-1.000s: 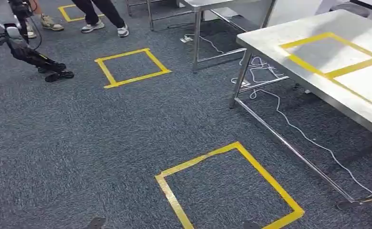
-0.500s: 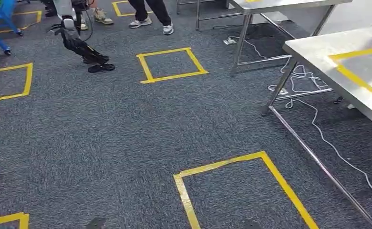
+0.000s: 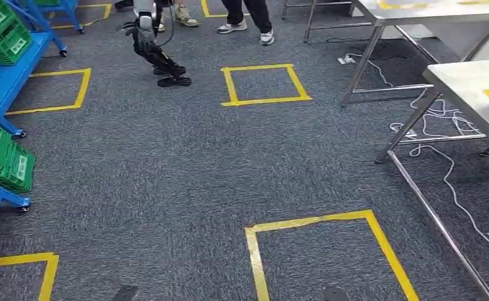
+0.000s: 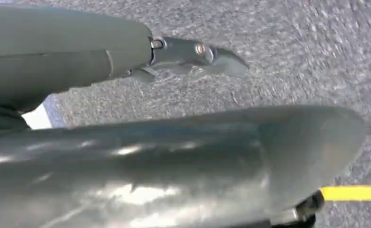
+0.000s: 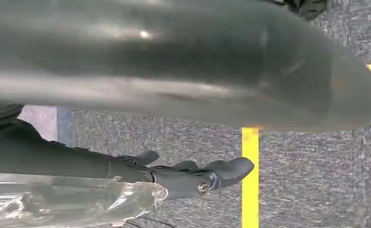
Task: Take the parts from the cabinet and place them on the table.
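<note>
Right hand [image 5: 193, 178] lay against clear bag [image 5: 64, 204], grip unclear; left hand [image 4: 193, 54] open, empty. Bag likely light, limp, slippery: pinch gathered neck.

I stand in a robotics test lab: grey carpet floor [image 3: 167, 175] marked with yellow tape squares [image 3: 264, 84], steel-legged metal surfaces [image 3: 474, 94], blue shelving rack holding green plastic crates [image 3: 4, 44].

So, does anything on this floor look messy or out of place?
Only the white cables: they lie in loose tangles on the carpet under the steel table on the right, a likely trip hazard. The yellow tape squares look neat.
</note>
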